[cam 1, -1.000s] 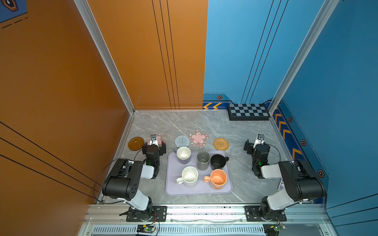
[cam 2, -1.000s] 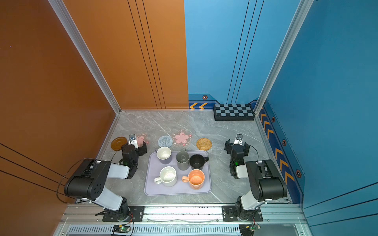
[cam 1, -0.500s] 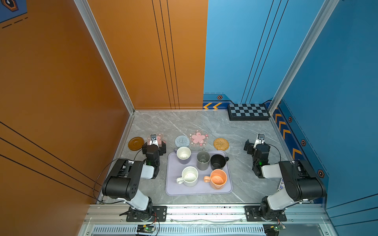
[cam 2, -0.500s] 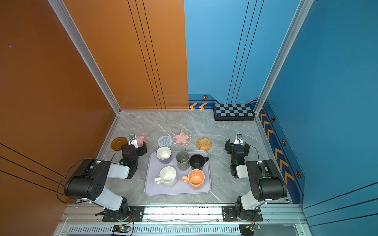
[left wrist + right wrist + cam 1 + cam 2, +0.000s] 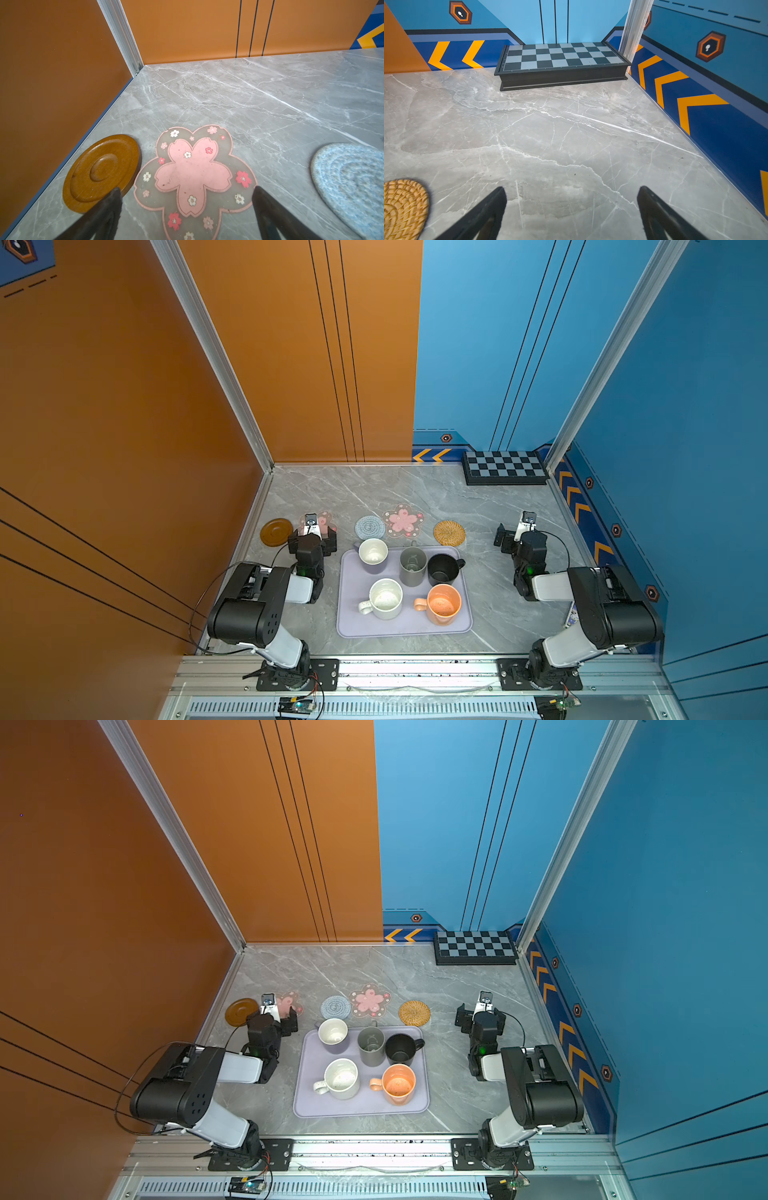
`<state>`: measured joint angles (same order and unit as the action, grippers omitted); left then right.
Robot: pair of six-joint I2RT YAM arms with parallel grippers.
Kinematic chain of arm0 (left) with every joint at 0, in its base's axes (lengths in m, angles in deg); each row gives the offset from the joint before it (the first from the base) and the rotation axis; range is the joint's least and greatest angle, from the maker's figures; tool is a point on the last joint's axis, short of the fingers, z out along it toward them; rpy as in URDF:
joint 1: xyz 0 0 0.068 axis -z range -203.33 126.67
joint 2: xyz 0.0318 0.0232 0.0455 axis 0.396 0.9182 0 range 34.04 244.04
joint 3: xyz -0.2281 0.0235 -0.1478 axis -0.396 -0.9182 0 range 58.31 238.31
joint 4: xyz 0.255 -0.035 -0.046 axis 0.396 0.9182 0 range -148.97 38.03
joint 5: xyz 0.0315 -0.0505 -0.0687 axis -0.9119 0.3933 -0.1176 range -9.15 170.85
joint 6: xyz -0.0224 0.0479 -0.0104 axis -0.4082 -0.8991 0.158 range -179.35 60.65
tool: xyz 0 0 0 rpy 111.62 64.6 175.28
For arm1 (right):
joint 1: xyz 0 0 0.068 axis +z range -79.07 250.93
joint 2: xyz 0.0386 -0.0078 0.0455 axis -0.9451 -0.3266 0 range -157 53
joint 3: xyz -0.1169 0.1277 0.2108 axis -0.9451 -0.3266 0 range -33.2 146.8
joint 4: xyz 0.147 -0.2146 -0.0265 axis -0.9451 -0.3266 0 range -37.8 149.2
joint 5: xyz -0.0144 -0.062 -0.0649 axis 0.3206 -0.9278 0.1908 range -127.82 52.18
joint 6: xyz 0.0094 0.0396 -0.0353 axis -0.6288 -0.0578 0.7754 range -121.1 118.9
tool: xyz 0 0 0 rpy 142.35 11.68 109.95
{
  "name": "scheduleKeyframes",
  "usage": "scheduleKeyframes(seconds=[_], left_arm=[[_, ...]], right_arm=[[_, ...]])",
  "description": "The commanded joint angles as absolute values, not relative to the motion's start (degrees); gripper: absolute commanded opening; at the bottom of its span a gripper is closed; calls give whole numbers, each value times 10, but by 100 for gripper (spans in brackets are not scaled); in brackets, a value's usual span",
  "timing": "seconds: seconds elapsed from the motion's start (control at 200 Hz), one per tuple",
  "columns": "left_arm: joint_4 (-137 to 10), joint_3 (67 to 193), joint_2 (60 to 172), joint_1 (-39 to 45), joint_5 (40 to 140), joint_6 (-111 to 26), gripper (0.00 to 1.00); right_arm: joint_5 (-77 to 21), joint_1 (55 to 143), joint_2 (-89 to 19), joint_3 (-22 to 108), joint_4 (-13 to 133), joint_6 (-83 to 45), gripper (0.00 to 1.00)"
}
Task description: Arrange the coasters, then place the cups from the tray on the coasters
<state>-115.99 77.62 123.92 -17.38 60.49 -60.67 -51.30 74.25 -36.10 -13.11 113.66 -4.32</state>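
Note:
Five coasters lie in a row behind the tray (image 5: 405, 626): a brown wooden disc (image 5: 276, 532), a pink flower (image 5: 193, 172), a grey-blue woven round (image 5: 369, 527), a second pink flower (image 5: 402, 520) and a tan rattan round (image 5: 449, 533). On the tray stand the cups: lavender (image 5: 373, 556), tall grey (image 5: 413, 566), black (image 5: 442, 568), white speckled (image 5: 385, 598) and orange (image 5: 443, 604). My left gripper (image 5: 185, 190) is open, low over the near edge of the left pink flower, holding nothing. My right gripper (image 5: 571, 190) is open over bare table, right of the rattan coaster (image 5: 403, 207).
A black checkered board (image 5: 505, 467) sits in the back right corner. The orange wall runs close along the left of the wooden disc (image 5: 101, 172). The blue wall with chevrons borders the right side. Bare marble table (image 5: 374, 489) stretches behind the coasters.

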Motion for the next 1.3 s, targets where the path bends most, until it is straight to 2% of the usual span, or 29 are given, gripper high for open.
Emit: scheduleKeyframes(seconds=[0.0, 0.1, 0.24, 0.34, 0.566, 0.726, 0.806, 0.896, 1.006, 1.161, 1.296], left_arm=[[-1150, 782, 1213, -173, 585, -608, 98], [-1093, 790, 1163, -160, 569, -619, 98], [-826, 889, 1061, -134, 599, -638, 98], [-723, 953, 1038, -117, 566, -629, 98], [-697, 980, 998, -73, 484, -624, 98], [-559, 1060, 998, -103, 607, -567, 98], [-551, 1069, 991, -96, 621, -553, 98], [-543, 1075, 967, -91, 646, -517, 98], [-537, 1079, 942, -88, 646, -471, 98], [-468, 1114, 955, -105, 695, -418, 98], [-476, 1108, 960, -92, 673, -419, 98]], right_arm=[[-503, 738, -356, -124, 1123, -47, 100], [-502, 737, -356, -123, 1123, -49, 100], [-496, 730, -352, -119, 1114, -58, 100], [-498, 724, -328, -99, 1058, -65, 100], [-501, 726, -256, -17, 871, -64, 100], [-486, 726, -202, 51, 795, -54, 100], [-480, 729, -186, 85, 765, -55, 100], [-538, 736, -181, 131, 705, -88, 100], [-541, 736, -180, 187, 618, -112, 100], [-530, 749, -164, 214, 591, -119, 100], [-537, 764, -157, 228, 578, -122, 100]])
